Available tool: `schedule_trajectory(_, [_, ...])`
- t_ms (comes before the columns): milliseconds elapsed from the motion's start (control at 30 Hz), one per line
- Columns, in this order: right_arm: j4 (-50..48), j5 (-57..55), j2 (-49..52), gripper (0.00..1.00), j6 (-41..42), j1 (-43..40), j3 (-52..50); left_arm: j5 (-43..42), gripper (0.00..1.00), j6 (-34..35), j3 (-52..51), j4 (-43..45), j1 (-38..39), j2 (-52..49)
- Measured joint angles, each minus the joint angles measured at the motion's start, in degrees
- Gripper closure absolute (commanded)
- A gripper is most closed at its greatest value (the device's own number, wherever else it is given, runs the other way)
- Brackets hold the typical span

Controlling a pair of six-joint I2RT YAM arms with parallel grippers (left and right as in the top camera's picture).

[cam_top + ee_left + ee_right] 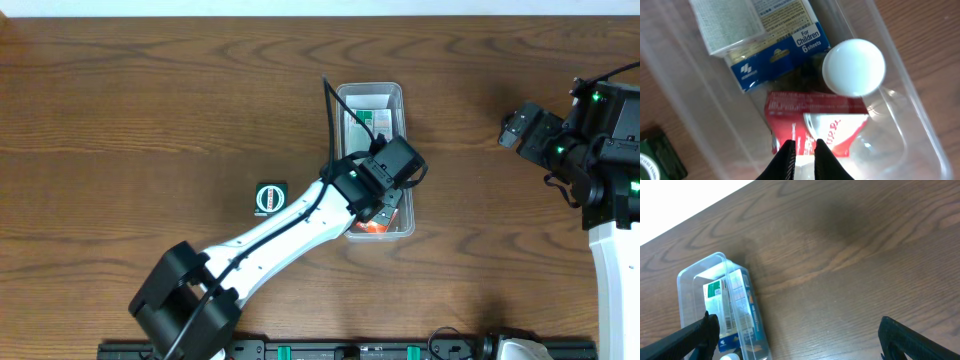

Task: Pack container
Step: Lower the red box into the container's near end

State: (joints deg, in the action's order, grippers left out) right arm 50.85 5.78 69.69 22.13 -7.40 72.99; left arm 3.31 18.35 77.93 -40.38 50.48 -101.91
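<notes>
Container [398, 100] surrounds left jaws clenched over red packet [815, 107]; right jaws spread wide.

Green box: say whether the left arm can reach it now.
Probably yes: the green box lies uncovered beside the container, close to the left tool, which must first lift out.

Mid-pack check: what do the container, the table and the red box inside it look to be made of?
The container: clear, glossy plastic; its contents show through the walls. The table: wood or a wood-look laminate with brown grain and a low sheen; I cannot tell which. The red box: probably printed cardboard, judging by its flat faces and crisp edges.
</notes>
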Motion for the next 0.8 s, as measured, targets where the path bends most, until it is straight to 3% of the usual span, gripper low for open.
schedule_trajectory(467, [0.0,0.0,0.0,0.01,0.0,0.0,0.0,6.16,0.86,-3.43,0.0,4.81,0.0,-4.94])
schedule_trajectory(800, [0.0,0.0,0.0,0.01,0.0,0.0,0.0,4.94,0.86,-2.27,-0.13,0.76,0.0,-4.94])
